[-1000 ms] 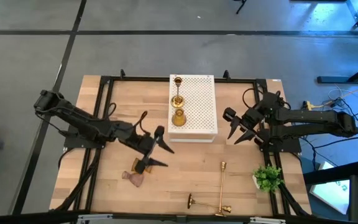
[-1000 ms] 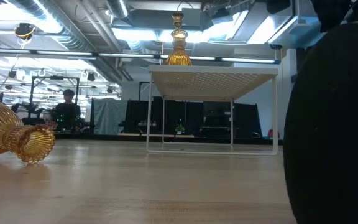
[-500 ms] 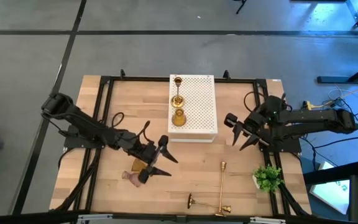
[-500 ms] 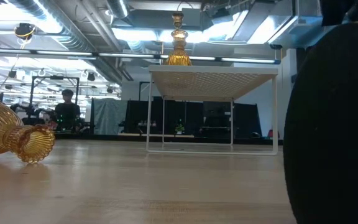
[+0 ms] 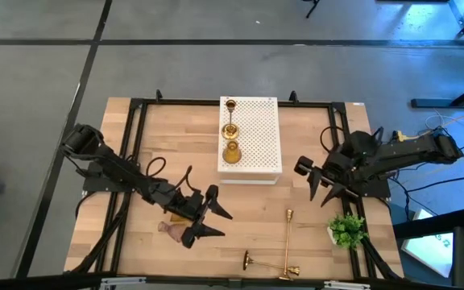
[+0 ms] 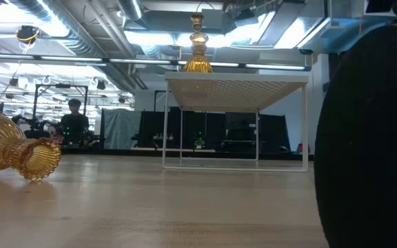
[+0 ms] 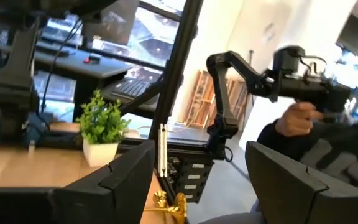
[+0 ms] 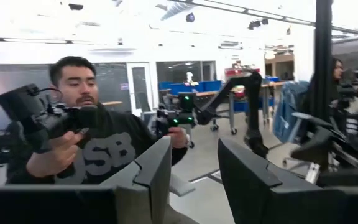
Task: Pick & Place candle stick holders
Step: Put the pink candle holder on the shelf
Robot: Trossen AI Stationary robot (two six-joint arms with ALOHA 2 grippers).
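Observation:
My left gripper (image 5: 216,221) is open and empty, well above the table's near left. It is just right of an amber glass holder (image 5: 179,211) and a pinkish one (image 5: 170,229) that lie on the wood. My right gripper (image 5: 321,200) is open and empty, right of the white perforated box (image 5: 258,137). On the box stand a brass candlestick (image 5: 229,105) (image 5: 229,130) and an amber glass holder (image 5: 230,153). A long brass candlestick (image 5: 287,235) lies on its side near the front edge. More brass pieces (image 5: 252,259) lie beside it.
A small green plant (image 5: 346,229) stands at the near right, close under my right arm. In the low view an amber holder (image 6: 16,148) lies on its side at the left, and a large dark shape (image 6: 371,138) fills the right. A person (image 8: 86,143) stands beyond the table.
My left gripper has gone toward the table's near edge and a little right, past the two glass holders, staying open. My right gripper has gone toward the near edge and slightly right, away from the box, also open. No holder has moved.

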